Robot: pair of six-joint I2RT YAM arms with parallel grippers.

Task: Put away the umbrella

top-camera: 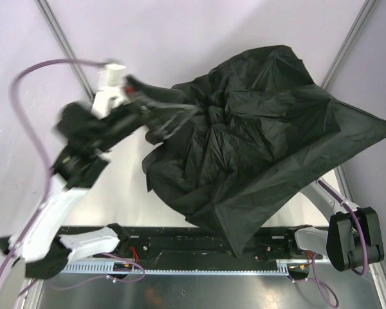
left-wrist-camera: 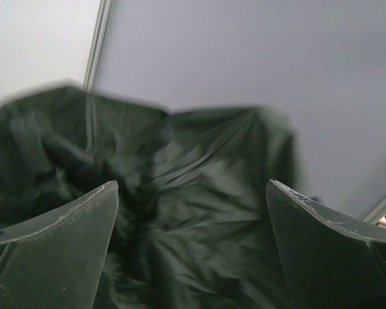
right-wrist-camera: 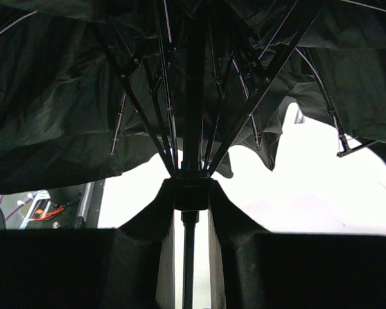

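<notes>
Right hand clamps the shaft of the half-collapsed black fabric umbrella; the left hand, spread wide, risks bending thin ribs by pushing crookedly.

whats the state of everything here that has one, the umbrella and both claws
umbrella: partly open, its fabric crumpled and slack
left claw: open wide, facing the umbrella's fabric, gripping nothing
right claw: shut on the umbrella's centre pole, underneath the fabric
</notes>
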